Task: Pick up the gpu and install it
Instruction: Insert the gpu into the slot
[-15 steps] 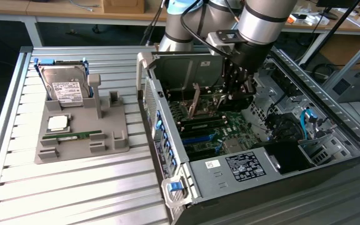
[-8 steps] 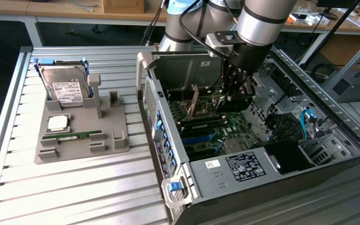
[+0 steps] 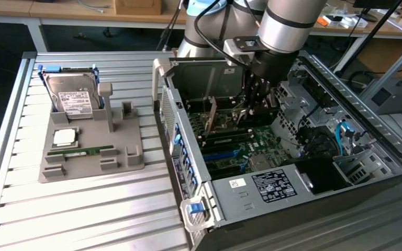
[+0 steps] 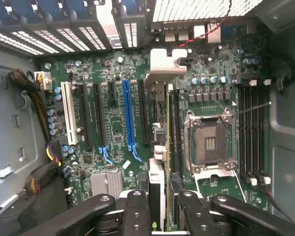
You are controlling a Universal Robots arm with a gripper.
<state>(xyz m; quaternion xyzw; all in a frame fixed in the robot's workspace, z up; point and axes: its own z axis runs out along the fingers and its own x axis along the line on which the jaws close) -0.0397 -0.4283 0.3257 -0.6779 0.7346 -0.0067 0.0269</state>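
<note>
My gripper (image 3: 255, 104) reaches down into the open computer case (image 3: 187, 172), over the green motherboard (image 4: 113, 73). In the wrist view the gripper (image 4: 161, 216) is shut on the gpu (image 4: 168, 142), which I see edge-on as a thin dark card running away from the fingers (image 4: 136, 211). Its silvery bracket (image 4: 162, 66) is at the far end, short of the case's rear slot openings. The card stands between the blue slot (image 4: 129, 118) and the CPU socket (image 4: 210, 142). Whether it sits in a slot I cannot tell. In the exterior view the gpu (image 3: 213, 112) stands upright beside the fingers.
A grey fixture (image 3: 92, 157) on the slatted table at the exterior view's left carries a hard drive (image 3: 73, 97), a processor chip (image 3: 65, 137) and a green memory stick (image 3: 82, 151). Inside the case are a white slot (image 4: 67, 113), memory slots (image 4: 253, 132), cable bundles (image 4: 39, 98) and drive cages (image 3: 313, 104).
</note>
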